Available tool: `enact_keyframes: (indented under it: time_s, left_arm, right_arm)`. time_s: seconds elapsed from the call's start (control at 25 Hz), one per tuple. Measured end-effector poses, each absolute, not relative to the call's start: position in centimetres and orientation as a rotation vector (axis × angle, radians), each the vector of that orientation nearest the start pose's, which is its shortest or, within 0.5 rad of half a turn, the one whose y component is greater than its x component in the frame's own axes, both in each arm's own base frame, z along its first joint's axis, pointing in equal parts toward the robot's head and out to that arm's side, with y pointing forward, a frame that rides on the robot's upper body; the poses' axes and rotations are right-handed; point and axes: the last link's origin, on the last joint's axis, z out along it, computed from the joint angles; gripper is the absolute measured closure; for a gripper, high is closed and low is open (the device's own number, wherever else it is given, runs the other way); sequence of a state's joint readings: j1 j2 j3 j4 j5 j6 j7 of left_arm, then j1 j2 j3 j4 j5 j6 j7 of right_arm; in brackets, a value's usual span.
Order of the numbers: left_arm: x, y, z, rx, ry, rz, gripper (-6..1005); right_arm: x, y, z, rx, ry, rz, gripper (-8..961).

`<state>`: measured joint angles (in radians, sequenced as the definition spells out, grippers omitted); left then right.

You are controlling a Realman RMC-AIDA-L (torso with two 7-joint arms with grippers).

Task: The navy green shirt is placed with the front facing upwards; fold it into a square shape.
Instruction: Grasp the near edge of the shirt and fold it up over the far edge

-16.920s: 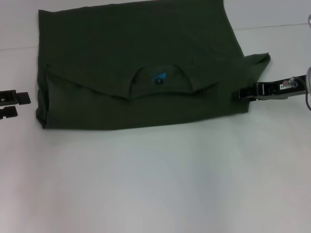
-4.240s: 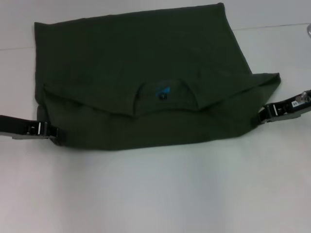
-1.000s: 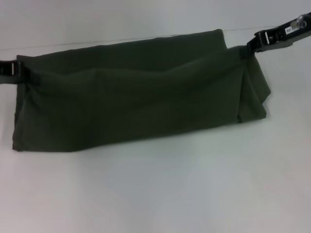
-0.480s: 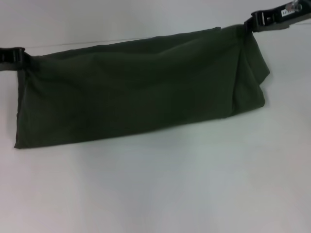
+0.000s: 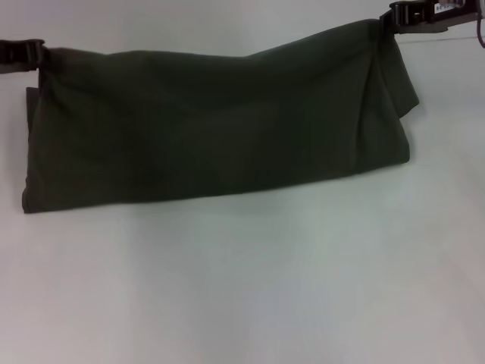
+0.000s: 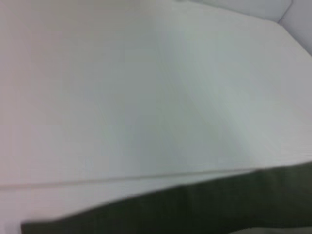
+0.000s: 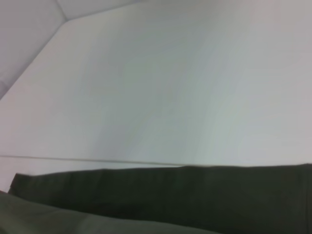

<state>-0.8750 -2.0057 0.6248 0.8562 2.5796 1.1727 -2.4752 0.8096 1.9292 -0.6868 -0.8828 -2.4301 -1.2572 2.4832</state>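
The left gripper (image 5: 34, 54) sits at the upper left edge of the head view, pressed together on one top corner of the shirt (image 5: 220, 129). The right gripper (image 5: 388, 19) sits at the upper right, pinching the opposite top corner. Between them the shirt's upper edge sags and slopes up toward the right, and the rest of the cloth hangs below it as a wide dark green band. Its lower edge reaches the table (image 5: 242, 288) across the middle of the frame. At the right end a loose flap bulges past the main fold, just under the right gripper.

The wrist views show only the table and a strip of green cloth, (image 6: 195, 204) and (image 7: 170, 195); neither shows its own fingers.

The shirt looks light and entirely limp: it sags wherever it is not held, and the layers will likely slide over each other if the tension drops. It is best held as now, at the two corners of the folded edge, with the under layer left lying on the table. The right-hand flap suggests the layers there are uneven and may need squaring once the cloth is laid down.
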Motion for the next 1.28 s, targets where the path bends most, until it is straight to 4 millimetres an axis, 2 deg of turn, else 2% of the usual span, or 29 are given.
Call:
enact_keyframes:
  time_s: [0.28, 0.48, 0.8, 0.96, 1.28]
  left_arm:
    - [-21.1, 47.3, 7.5, -2.053, -1.237, -0.273, 928]
    - [-21.0, 47.8, 7.3, -2.023, -1.201, -0.271, 928]
    - [-21.3, 48.1, 5.0, -2.008, -1.118, -0.216, 929]
    - [-21.4, 48.2, 4.1, -1.988, -1.058, -0.211, 929]
    - [-20.9, 48.3, 2.9, -1.976, -0.996, -0.204, 929]
  right_arm:
    - [22.4, 46.2, 10.4, -2.055, 1.302, 0.368, 947]
    - [21.8, 47.1, 10.2, -2.011, 1.241, 0.412, 946]
    - [21.7, 48.1, 8.0, -1.974, 1.189, 0.406, 946]
    - [22.3, 48.1, 6.9, -1.958, 1.192, 0.388, 946]
    - [24.0, 48.1, 6.2, -1.896, 1.216, 0.376, 946]
